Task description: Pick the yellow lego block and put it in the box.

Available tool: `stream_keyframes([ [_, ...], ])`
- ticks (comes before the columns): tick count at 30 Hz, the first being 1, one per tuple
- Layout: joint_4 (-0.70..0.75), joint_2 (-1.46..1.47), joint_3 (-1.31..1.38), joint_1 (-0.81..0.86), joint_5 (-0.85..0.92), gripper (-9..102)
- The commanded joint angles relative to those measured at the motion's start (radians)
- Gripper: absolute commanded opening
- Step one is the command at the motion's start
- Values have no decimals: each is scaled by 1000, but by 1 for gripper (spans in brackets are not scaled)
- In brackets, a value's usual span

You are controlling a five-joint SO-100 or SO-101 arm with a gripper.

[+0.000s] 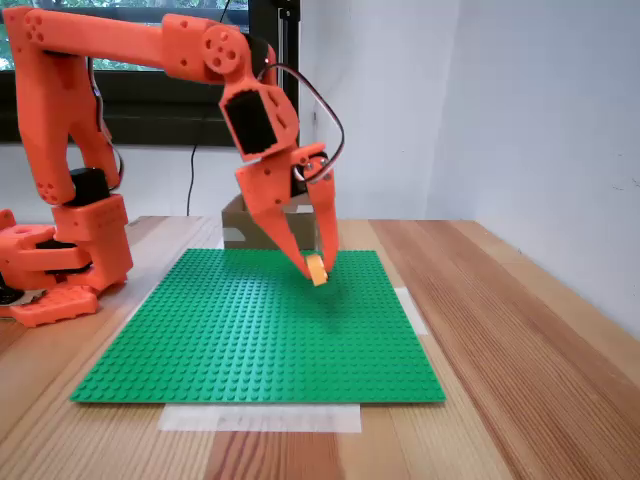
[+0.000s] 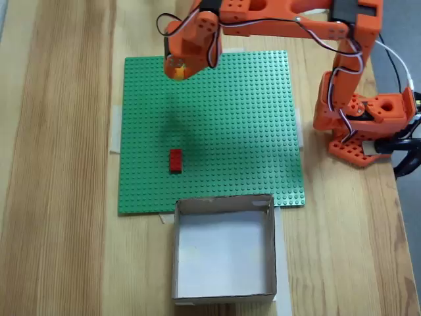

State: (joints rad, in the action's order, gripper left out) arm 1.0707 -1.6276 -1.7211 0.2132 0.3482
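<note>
Gripper point(image 1: 315, 268) hangs above the green baseplate point(image 1: 250, 330), fingers pointing down and pinched on the yellow lego block point(image 1: 317, 269). I see the block tilted between the fingertips, clear of the studs, with a faint shadow on the plate below it. In a fixed view from above, I find the same gripper point(image 2: 176, 68) near the plate's far edge, the yellow lego block point(image 2: 177, 70) showing as a small yellow-orange spot under the orange jaw housing.

Box point(image 2: 223, 249) sits at the bottom of that view, just off the green baseplate point(image 2: 250, 131), open side up, pale interior, well apart from the gripper. In the low fixed view I make out the box point(image 1: 240, 225) as a brown shape behind the arm, at the plate's rear edge.

Red brick point(image 2: 175, 160) lies flat on the studs, between the gripper and the box, nearer the box. Arm base point(image 2: 365, 128) stands on the wooden table point(image 2: 59, 164) beside the plate's left edge in that view. White tape point(image 1: 260, 417) holds the plate's near edge to the table.
</note>
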Motion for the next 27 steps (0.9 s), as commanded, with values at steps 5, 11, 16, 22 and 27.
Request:
stream_keyframes([
  [5, 64, -206, -55, -66, 25, -1],
  [11, 98, -367, -138, -140, 29, -1],
  [16, 141, -488, -179, -256, 57, -1],
  [22, 130, -558, -222, -399, 49, -1],
  [27, 91, -571, -241, -531, 21, -1],
])
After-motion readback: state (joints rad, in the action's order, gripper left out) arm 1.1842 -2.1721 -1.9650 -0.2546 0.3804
